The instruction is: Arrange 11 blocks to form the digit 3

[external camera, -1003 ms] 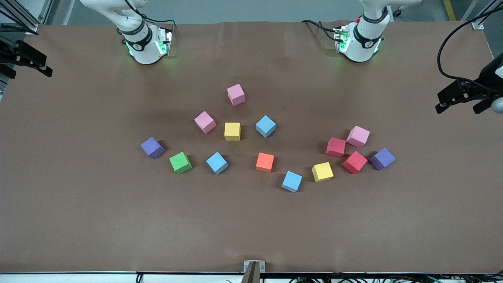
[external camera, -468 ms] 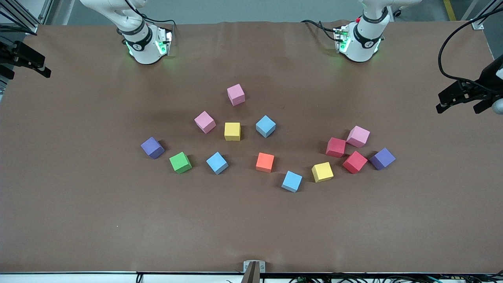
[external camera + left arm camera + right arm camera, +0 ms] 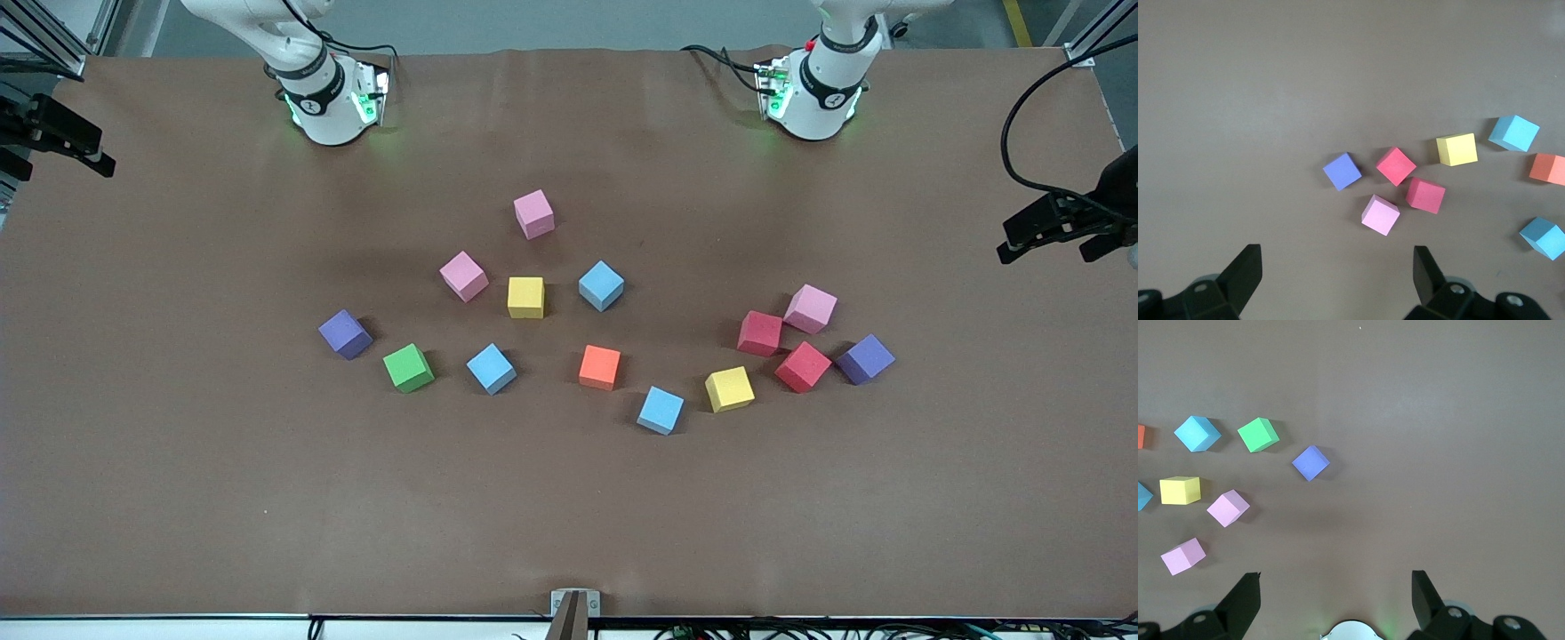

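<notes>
Both the left claw (image 3: 1335,283) and right claw (image 3: 1335,600) hang wide and empty high over the scattered blocks (image 3: 600,367), which look light, soft and grippy, best pinched across flat opposite faces.

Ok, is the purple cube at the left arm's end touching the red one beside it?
Apart. Left wrist view shows bare table between the purple cube and the nearest red cube.

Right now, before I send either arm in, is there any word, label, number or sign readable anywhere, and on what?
None can be read.
The blocks are plain-faced in all three views.
The brown table carries no print.
Each arm's base has a small dark round mark, too small to read.
</notes>
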Tool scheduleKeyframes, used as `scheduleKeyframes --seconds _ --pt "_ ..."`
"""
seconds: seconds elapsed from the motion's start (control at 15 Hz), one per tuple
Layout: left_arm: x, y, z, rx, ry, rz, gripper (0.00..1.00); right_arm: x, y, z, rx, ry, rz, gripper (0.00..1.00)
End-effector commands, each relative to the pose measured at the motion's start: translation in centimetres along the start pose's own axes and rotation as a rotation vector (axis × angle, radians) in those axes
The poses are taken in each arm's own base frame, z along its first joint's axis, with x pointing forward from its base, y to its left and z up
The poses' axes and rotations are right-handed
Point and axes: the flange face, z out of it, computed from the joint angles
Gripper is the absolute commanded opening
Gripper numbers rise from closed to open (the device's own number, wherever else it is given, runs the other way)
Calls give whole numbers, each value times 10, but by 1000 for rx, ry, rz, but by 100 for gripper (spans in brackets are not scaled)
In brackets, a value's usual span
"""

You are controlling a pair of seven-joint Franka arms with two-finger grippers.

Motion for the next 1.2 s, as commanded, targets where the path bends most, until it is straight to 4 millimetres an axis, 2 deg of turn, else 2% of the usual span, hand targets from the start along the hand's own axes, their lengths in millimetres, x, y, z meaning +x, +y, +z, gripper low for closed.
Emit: scheduleKeyframes --seconds 0.0,0.13,0.2,0.4,0.53,0.6,0.74,0.87,1.14 --pt "-4 23 5 -22 -46 11 100 20 3 22 -2 -39 2 100" --pt "-10 69 10 -48 -81 -8 100 26 7 25 2 -24 9 100" --pt "-12 92 19 -45 -104 -52 100 36 7 37 3 -31 8 100" --pt "-28 179 60 -4 -201 -208 100 63 12 70 -7 -62 13 100" --pt "-34 223 88 16 -230 -280 100 83 17 98 -11 -84 12 100" --pt "-39 244 105 42 -239 -298 100 84 21 99 -24 -80 -7 100" --pt "-62 292 142 108 -225 -378 100 86 29 104 -59 -93 -19 100" --pt "-81 330 181 138 -190 -468 100 87 22 108 -59 -102 -30 100" --pt "-94 395 263 102 -173 -615 100 82 11 118 -6 -151 33 100"
